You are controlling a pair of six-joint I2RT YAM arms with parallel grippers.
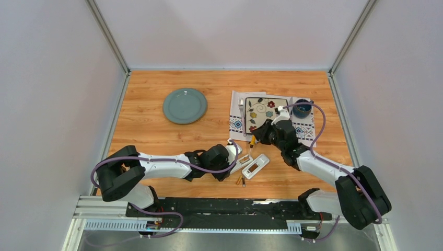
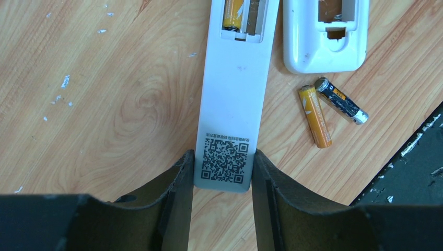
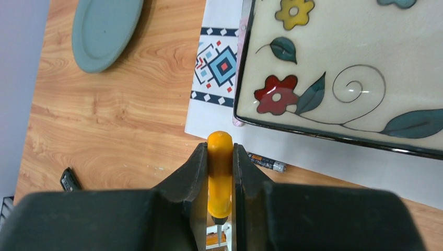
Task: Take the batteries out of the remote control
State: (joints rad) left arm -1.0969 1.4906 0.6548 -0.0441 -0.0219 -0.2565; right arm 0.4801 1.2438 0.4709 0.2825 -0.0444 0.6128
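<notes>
Just ahead of the left gripper (image 2: 223, 158), up the body it holds, one gold battery (image 2: 233, 14) sits in the open compartment of the white remote (image 2: 235, 94); the slot beside it is bare. Left gripper is half-closed, clamped on the remote's QR-code end, fingers (image 2: 177, 188) pressing both long edges. Remote lies flat on the wooden table (image 2: 104, 104).

To the right of those fingers, two loose cells on the wood: orange battery (image 2: 315, 116) and dark battery (image 2: 340, 100), tops nearly touching, splayed apart lower down. Beyond them, ahead and right, a second white remote (image 2: 324, 47), compartment open and no cell visible in it.

Right gripper (image 3: 220, 151) is closed narrow on the orange-handled screwdriver (image 3: 219, 178), handle upright between the fingers, tip pointing down at a remote compartment; contact cannot be told. Just right of its fingers, another battery (image 3: 267, 162) lies on the placemat (image 3: 219, 68) edge, next to the floral plate (image 3: 339, 52). Far ahead-left of it, green plate (image 3: 104, 31). Small black item (image 3: 69, 179) to its left, unclear what. Blue cup (image 1: 302, 108) beyond the floral plate.
</notes>
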